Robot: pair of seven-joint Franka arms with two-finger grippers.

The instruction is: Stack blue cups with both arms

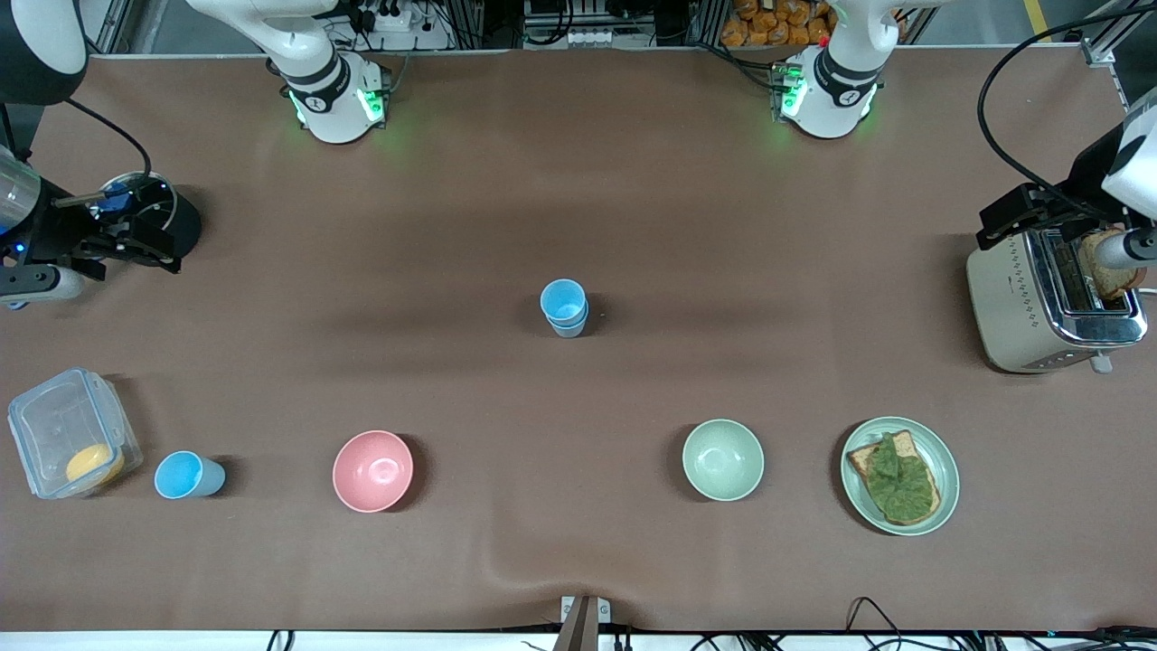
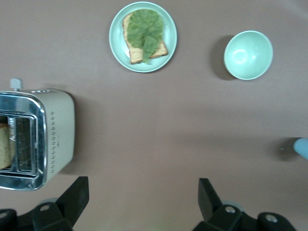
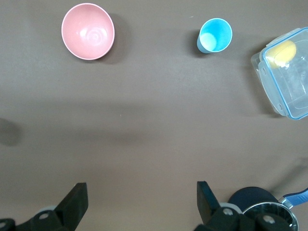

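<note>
Two blue cups [image 1: 564, 307] stand nested in a stack at the middle of the table; a sliver of the stack shows at the edge of the left wrist view [image 2: 302, 147]. A third blue cup [image 1: 187, 475] stands upright between the clear container and the pink bowl, also in the right wrist view [image 3: 215, 35], with a pale patch inside. My left gripper [image 1: 1026, 215] hangs open and empty over the table beside the toaster [image 2: 143, 195]. My right gripper [image 1: 131, 242] hangs open and empty beside a dark pot [image 3: 142, 197].
A toaster [image 1: 1039, 307] with bread stands at the left arm's end. A plate with toast and lettuce [image 1: 899, 475], a pale green bowl [image 1: 723, 459] and a pink bowl [image 1: 372, 470] lie near the front camera. A clear container [image 1: 72, 443] and dark pot [image 1: 154, 206] are at the right arm's end.
</note>
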